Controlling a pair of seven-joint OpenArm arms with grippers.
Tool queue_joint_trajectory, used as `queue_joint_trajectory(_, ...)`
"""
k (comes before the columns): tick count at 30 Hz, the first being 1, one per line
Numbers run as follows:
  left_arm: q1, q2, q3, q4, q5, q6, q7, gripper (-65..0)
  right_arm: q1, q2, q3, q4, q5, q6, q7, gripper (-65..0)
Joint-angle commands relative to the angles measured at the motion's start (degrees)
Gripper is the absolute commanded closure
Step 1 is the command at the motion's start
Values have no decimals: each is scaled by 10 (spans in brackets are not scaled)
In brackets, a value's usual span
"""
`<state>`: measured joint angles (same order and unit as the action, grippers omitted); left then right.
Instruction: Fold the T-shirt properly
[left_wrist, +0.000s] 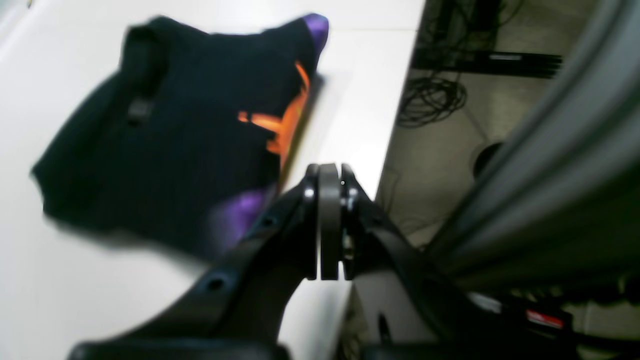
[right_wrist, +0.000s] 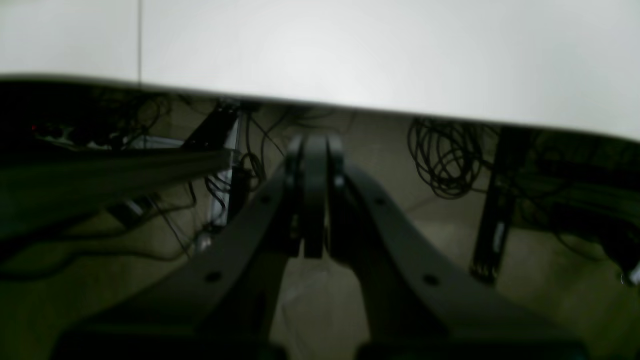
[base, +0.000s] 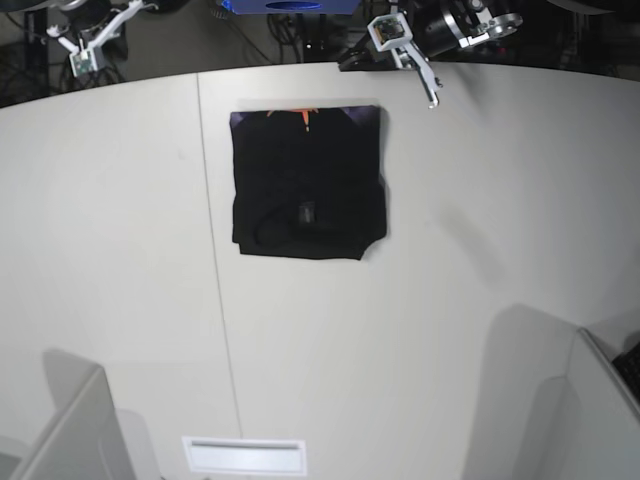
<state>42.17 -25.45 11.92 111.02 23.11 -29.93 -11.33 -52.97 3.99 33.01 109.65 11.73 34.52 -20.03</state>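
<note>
**Folded black T-shirt on white table, both arms drawing back**

Item: T-shirt (base: 308, 180), black, lying flat on the table (base: 450, 300) as a compact, roughly square packet. Orange and purple marks show along its edge nearest the robot; a small tag sits near the middle of the packet, beside a curved seam. The neat outline suggests the folding is finished or very nearly so.

Left gripper (left_wrist: 330, 225): just beside the T-shirt's robot-side corner, raised off the table near its edge. Jaws pressed together, nothing between them. Still moving, as the arm withdraws.

Right gripper (right_wrist: 314, 200): well apart from the T-shirt, beyond the table edge on the other side of the packet. Jaws pressed together, empty. It faces the floor cables (right_wrist: 445, 160) under the table, still moving as the arm withdraws.
</note>
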Motion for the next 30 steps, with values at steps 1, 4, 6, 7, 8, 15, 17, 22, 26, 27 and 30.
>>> queue_joint_trajectory(1,24,-7,-11,11,-7,3,-11,0,-18,5,4,10,6,2,8,0)
queue_joint_trajectory(4,67,-7,-38,12,-7,3,-12,0,-49,19,4,10,6,2,-21,0)
queue_joint_trajectory(6,95,-7,-55,11,-9,3,-12,0,-62,19,3,10,6,2,-54,0)
queue_joint_trajectory(7,111,-3,-63,11,-7,3,-12,0,-69,21,3,10,6,2,-76,0)
queue_joint_trajectory(8,128,-3,-70,11,-7,3,-12,0,-76,22,2,10,6,2,-102,0)
queue_joint_trajectory(15,238,4,-77,-14,-12,4,-8,0,-97,39,-2,3,-1,2,-242,0)
queue_joint_trajectory(17,253,23,-79,-36,-12,10,-8,0,-98,41,-23,-16,-19,2,-254,0)
queue_joint_trajectory(22,260,39,-74,-128,-12,57,-8,0,-82,78,-142,-118,-127,2,-231,0)
queue_joint_trajectory(26,253,59,-51,-227,-13,81,-8,0,-37,90,-223,-237,-167,2,-206,0)
queue_joint_trajectory(27,248,65,-48,-253,-13,84,-8,0,-21,95,-239,-268,-167,2,-201,0)
queue_joint_trajectory(30,223,91,-52,-325,-13,85,-8,0,25,106,-270,-352,-167,2,-187,0)
